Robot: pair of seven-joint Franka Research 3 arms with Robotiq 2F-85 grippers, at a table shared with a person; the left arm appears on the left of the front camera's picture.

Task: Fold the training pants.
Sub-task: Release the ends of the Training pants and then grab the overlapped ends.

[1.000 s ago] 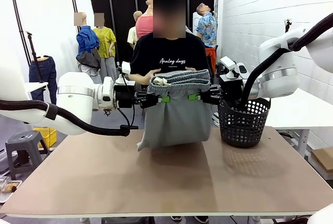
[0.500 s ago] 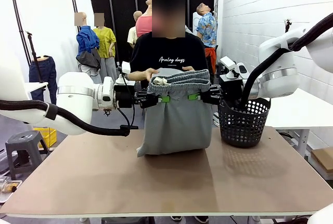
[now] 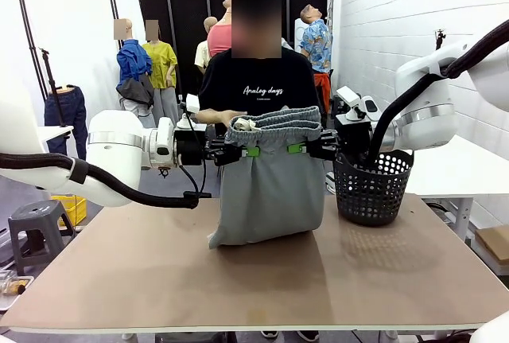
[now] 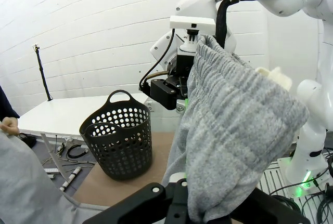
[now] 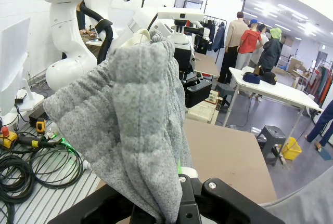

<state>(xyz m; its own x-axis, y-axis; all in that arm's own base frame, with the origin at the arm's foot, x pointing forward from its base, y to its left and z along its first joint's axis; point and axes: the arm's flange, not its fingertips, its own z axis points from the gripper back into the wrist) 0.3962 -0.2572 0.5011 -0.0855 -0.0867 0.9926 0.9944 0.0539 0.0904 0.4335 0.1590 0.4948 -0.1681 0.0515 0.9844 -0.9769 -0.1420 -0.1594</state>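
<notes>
Right gripper (image 5: 174, 206) tight on grey training pants (image 5: 125, 115).

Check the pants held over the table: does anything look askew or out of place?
Slightly. The left gripper and right gripper pinch the waistband level, but the bottom edge of the pants slants on the table, with a corner jutting out on the robot's left. The drawstring sits bunched on top there.

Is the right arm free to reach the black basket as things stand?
Likely not yet. The basket sits close beside the right tool with nothing between, but that tool is shut on the pants, holding them up with the left tool.
</notes>
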